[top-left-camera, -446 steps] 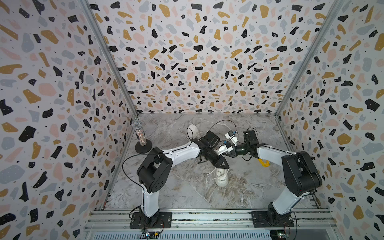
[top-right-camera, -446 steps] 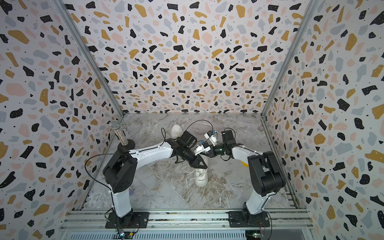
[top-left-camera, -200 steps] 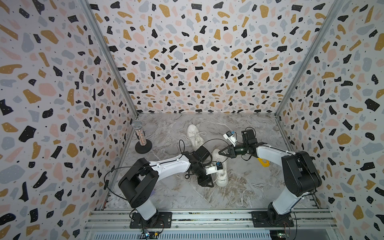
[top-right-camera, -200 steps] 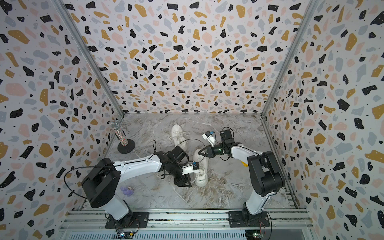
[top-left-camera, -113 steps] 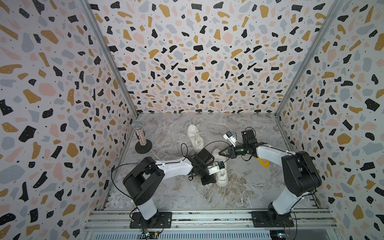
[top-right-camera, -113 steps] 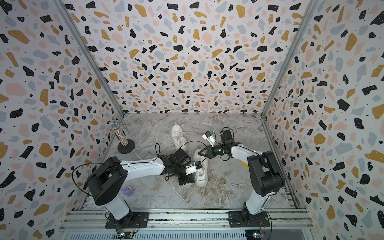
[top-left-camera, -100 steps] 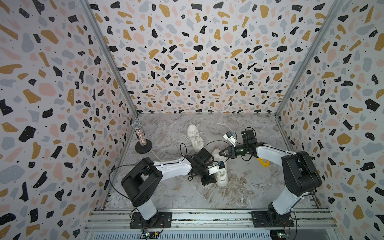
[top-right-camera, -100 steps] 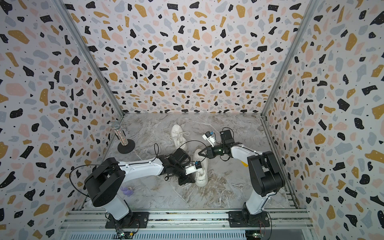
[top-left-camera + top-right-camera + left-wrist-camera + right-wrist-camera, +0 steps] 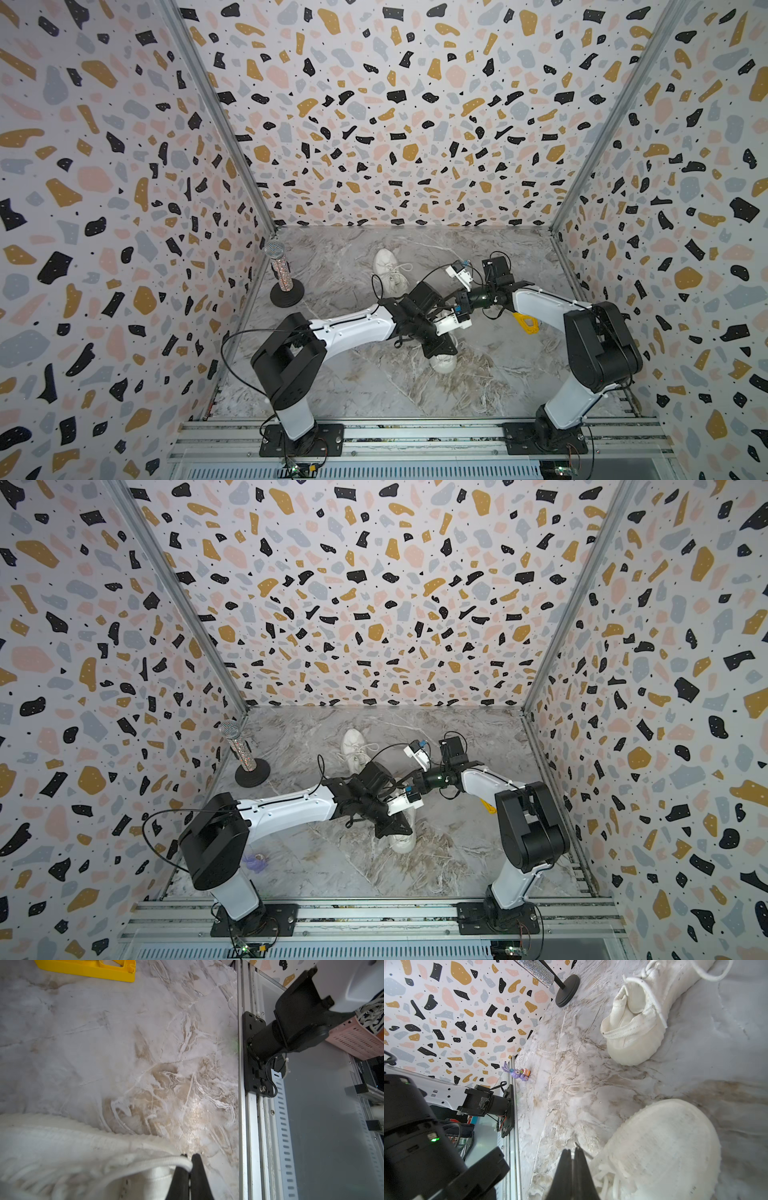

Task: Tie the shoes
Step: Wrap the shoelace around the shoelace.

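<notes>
While both shoes lie on the marble-patterned tabletop [image 9: 374, 386], only the near shoe [image 9: 443, 362] is engaged. It sits mid-table, and in both top views the left arm covers most of it, leaving one rounded end in sight. The far shoe [image 9: 388, 269] lies well apart toward the back wall, clear of both arms, with a lace loop on the table beside it.

Left gripper [image 9: 189, 1157]: jaws closed. In the left wrist view the two black fingers are pinched on a white lace [image 9: 166, 1161] just over the near shoe's knit upper.

Right gripper [image 9: 572, 1151]: jaws closed, fingers pressed together. It is just beside the near shoe's laced part. A thin white strand [image 9: 575, 1144] emerges from between the tips.

Compared with one second ago:
- The left jaws have gone from partly open to closed.
- The left wrist stands slightly farther back over the near shoe.
- The right arm has not visibly moved.
- Both shoes are where they were.

Compared with about two seconds ago:
- The two wrists then met higher, above the near shoe.
- The left arm then hid most of the far shoe, which is now fully exposed.

Surroundings:
- A glittery microphone on a round black stand [image 9: 279, 270] is near the left wall.
- A small purple toy figure [image 9: 255, 860] is by the front-left corner.
- A yellow plastic piece [image 9: 525, 323] is under the right arm.
</notes>
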Robot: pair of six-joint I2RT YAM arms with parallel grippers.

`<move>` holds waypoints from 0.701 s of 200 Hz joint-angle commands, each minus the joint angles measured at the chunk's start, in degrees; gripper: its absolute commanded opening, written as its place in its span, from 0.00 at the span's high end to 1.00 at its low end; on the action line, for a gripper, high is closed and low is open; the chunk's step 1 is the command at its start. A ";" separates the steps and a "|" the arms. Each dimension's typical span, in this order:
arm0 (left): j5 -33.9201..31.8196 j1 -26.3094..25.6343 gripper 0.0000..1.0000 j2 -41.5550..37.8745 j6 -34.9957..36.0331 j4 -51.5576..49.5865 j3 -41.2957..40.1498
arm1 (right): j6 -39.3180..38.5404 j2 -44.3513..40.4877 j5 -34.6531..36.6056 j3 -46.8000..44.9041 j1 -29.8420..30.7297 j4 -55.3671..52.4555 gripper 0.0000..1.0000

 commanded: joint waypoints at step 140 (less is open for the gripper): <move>3.23 4.31 0.41 -14.31 15.66 -11.15 -6.55 | -1.41 -1.23 -1.98 1.50 -0.13 -1.72 1.00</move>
